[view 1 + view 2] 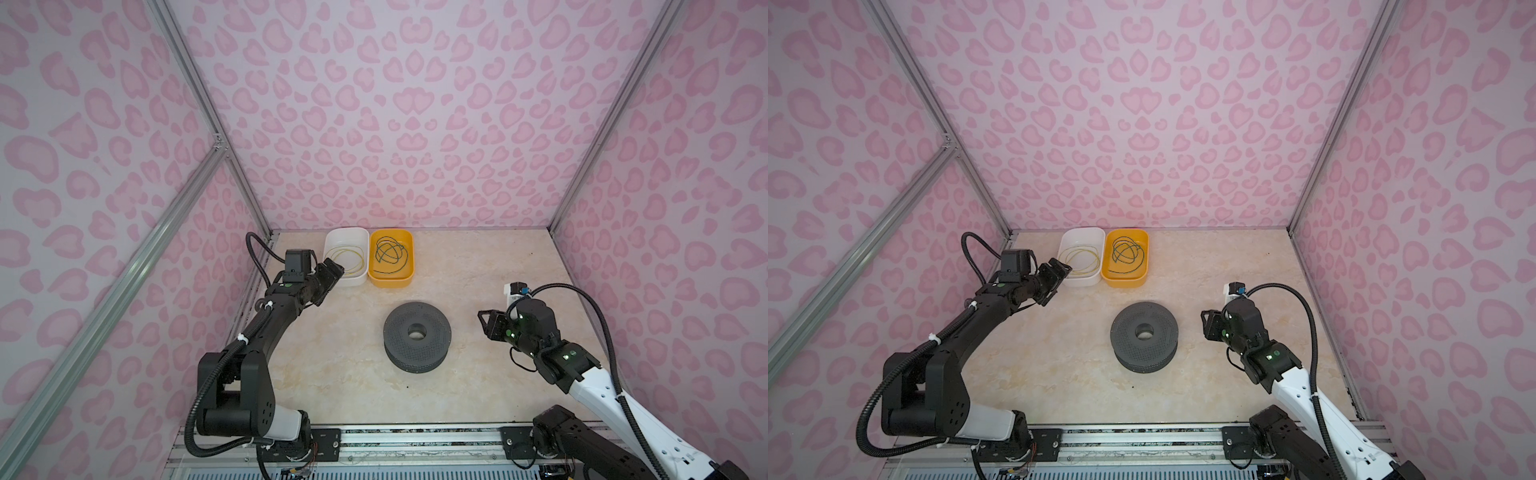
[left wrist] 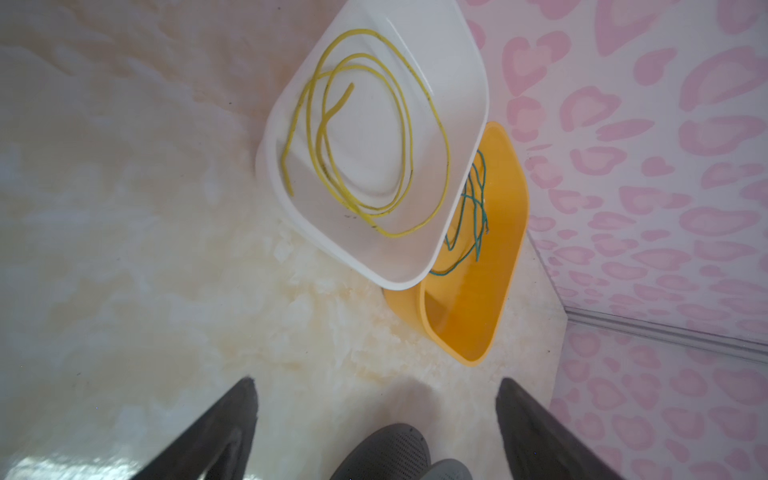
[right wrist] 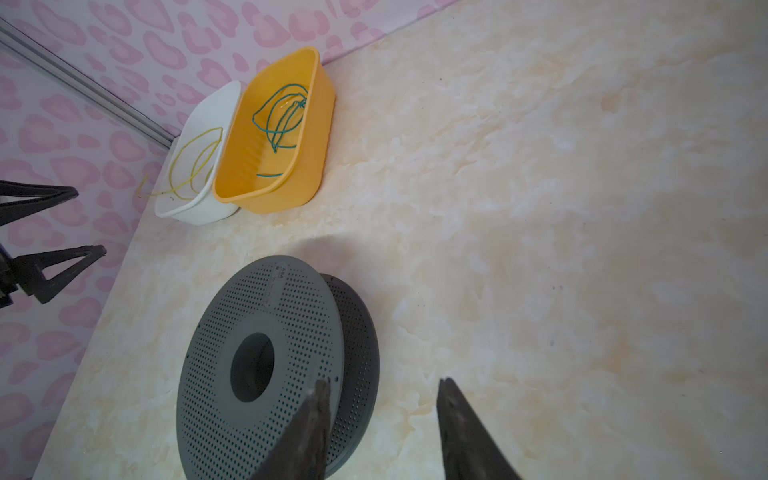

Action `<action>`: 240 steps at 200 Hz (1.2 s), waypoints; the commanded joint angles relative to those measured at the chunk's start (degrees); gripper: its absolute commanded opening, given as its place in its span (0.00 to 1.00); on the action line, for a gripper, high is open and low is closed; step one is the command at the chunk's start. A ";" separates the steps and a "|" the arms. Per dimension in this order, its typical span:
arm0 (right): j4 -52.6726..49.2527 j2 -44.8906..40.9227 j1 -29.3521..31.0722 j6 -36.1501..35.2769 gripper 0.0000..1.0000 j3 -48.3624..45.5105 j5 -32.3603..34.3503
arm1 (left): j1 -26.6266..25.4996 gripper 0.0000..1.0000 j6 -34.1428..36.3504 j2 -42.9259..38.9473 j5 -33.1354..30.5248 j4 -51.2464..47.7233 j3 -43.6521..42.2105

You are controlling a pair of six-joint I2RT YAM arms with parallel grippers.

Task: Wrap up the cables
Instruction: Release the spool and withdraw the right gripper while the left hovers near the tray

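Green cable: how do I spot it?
Look at the far edge of the table, by the pink back wall, where two tubs sit side by side. The green cable lies tangled in the orange tub; the white tub holds the yellow cable.

White tub [image 1: 347,236], orange tub [image 1: 390,281] just beside, grey perforated spool [image 1: 398,328], seemingly marble tabletop [image 1: 478,257]

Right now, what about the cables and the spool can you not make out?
Green cable: left wrist view, the white bin hides part of its loops.
Yellow cable: right wrist view, the orange bin hides one side of its loops.
Spool core: both top views, the upper flange covers it; bare or wound, unclear.
Gray shape: left wrist view, cut off by the bottom edge.
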 commanded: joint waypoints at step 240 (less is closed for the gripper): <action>6.16 4.35 0.02 1.77 0.35 -1.68 -0.19 | 3.99 0.27 0.07 16.46 1.26 11.00 5.63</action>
